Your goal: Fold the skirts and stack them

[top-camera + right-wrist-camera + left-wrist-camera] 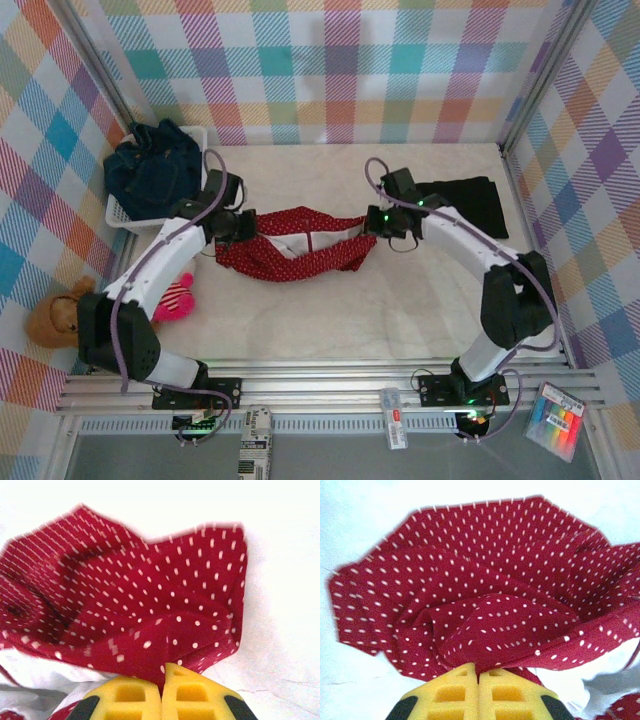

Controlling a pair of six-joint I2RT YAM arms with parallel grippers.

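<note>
White arms point(160, 255), black joints point(515, 305), purple cables point(119, 345), yellow fingers point(452, 695), perhaps green lights point(378, 212)

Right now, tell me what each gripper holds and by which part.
Both are shut on the red dotted skirt: the left gripper pinches its left end, the right gripper its right end.

- The back wall point(330, 70) and the side walls point(40, 180) carry a pastel plaid print in pink, teal, orange and yellow.
- The surface point(330, 320) is pale, perhaps faintly marbled, and evenly lit.
- Ribbed metal rails point(330, 400) run along its near edge.
</note>
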